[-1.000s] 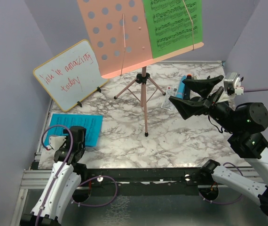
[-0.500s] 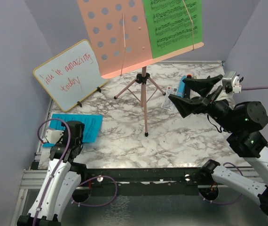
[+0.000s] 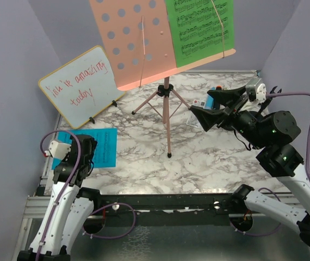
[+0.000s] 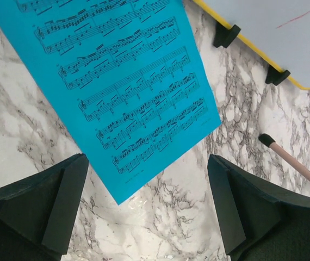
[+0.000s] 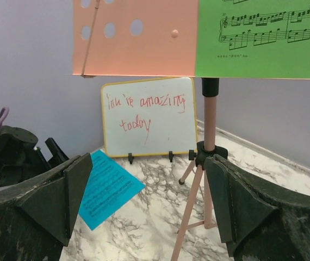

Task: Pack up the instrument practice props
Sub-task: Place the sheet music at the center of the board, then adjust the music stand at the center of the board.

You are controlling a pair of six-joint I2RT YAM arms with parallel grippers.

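Observation:
The pink tripod music holder [image 3: 167,117] stands mid-table, its perforated tray [image 3: 136,43] carrying a green music sheet [image 3: 198,30]. A blue music sheet [image 3: 105,148] lies flat at the front left. My left gripper [image 4: 149,212] hovers open over the sheet's near corner [image 4: 122,109], holding nothing. My right gripper [image 3: 201,103] is raised to the right of the stand, open and empty. Its wrist view looks past the tripod hub [image 5: 208,155] to the blue sheet [image 5: 107,187]. A small blue item [image 3: 218,88] peeks out behind the right gripper, mostly hidden.
A yellow-framed whiteboard [image 3: 81,84] with red writing leans at the back left on black feet [image 4: 225,35]. One pink tripod leg [image 4: 296,166] ends close to my left gripper's right finger. Lilac walls close in the sides and back.
The left gripper opened fully and rose higher above the blue sheet, which stays on the table. The right gripper swung left toward the stand's pole.

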